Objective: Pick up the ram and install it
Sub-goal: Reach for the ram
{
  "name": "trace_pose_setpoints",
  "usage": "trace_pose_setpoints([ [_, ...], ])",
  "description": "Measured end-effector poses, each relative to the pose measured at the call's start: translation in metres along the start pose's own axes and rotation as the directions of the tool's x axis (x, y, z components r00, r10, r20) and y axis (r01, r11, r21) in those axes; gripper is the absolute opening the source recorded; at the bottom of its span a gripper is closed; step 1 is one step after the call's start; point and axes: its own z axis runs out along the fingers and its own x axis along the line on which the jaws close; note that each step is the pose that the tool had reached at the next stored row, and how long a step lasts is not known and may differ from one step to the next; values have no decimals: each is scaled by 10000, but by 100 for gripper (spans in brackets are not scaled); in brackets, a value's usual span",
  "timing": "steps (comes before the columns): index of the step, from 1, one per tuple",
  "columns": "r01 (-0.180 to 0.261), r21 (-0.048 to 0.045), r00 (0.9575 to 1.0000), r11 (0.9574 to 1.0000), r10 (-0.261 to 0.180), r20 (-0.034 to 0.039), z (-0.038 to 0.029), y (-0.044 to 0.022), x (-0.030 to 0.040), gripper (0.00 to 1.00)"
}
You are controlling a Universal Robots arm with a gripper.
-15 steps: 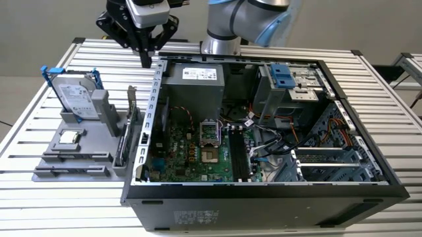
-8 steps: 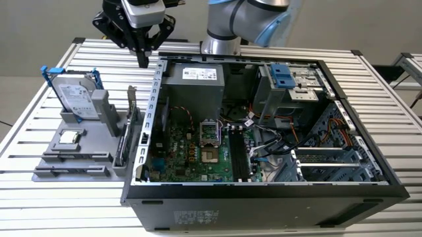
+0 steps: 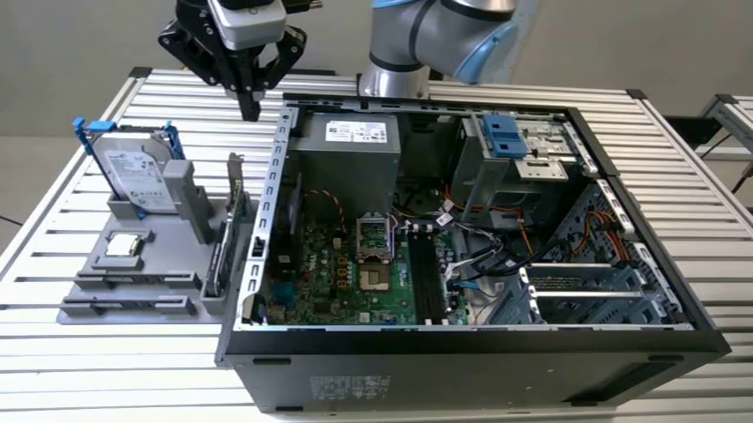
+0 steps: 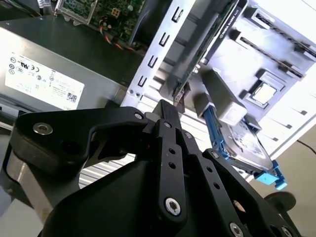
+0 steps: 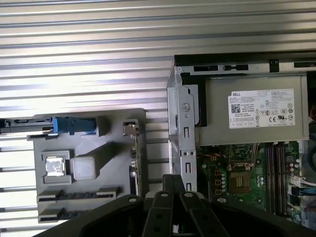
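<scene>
**At the far table edge: pincer empty, ram unpicked**

In the lower middle of the exterior view stood the open computer case (image 3: pixel 471 370), and its black memory slots (image 3: pixel 426 278) looked bare. Left of it, on the grey fixture (image 3: pixel 88 291), what I took for the ram (image 3: pixel 219 256) stood on edge just beside the taller dark card (image 3: pixel 245 238). Farthest off, at upper left, the gripper (image 3: pixel 249 110) hung above the slatted table (image 3: pixel 70 388), fingers pinched narrow and holding nothing. I judged the pick not yet begun. Grasping would call for spread fingers, squared to that thin stick and clear of the card.
</scene>
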Motion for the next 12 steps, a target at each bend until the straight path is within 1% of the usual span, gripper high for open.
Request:
trace_pose_setpoints([
  [12, 0, 0, 10000, 10000, 0, 0, -2, -6, 83, 0],
])
